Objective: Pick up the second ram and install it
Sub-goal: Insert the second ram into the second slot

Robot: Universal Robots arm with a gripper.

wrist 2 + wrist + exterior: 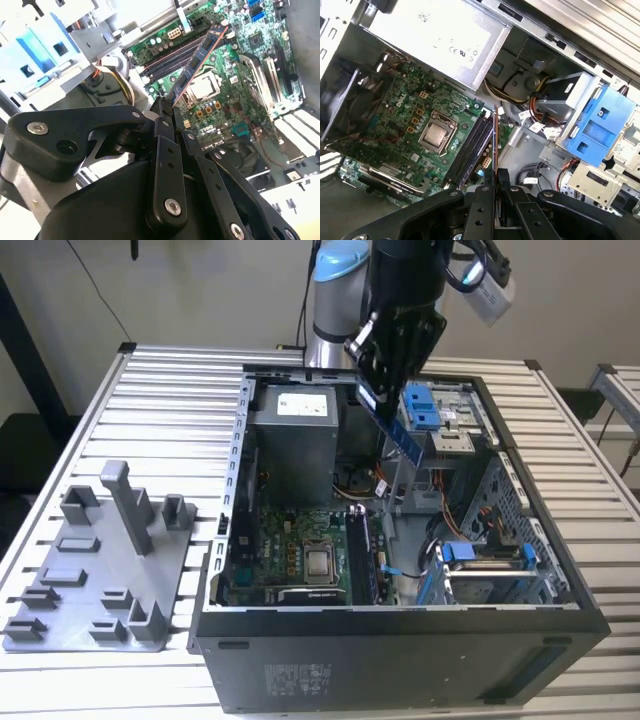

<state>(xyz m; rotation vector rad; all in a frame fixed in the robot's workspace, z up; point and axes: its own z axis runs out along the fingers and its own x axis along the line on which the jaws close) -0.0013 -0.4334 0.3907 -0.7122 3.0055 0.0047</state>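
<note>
The carrying step is judged to be in hand; the second ram is clamped by one end between the closed fingers of the gripper; it is held tilted, well above the memory slots, not yet touching them; seating is judged to call for its lower edge to be squared with a slot and pressed down evenly.

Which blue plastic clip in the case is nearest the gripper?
The large blue clip right beside the gripper, which holds the memory stick; the other blue pieces lie farther off.
</note>
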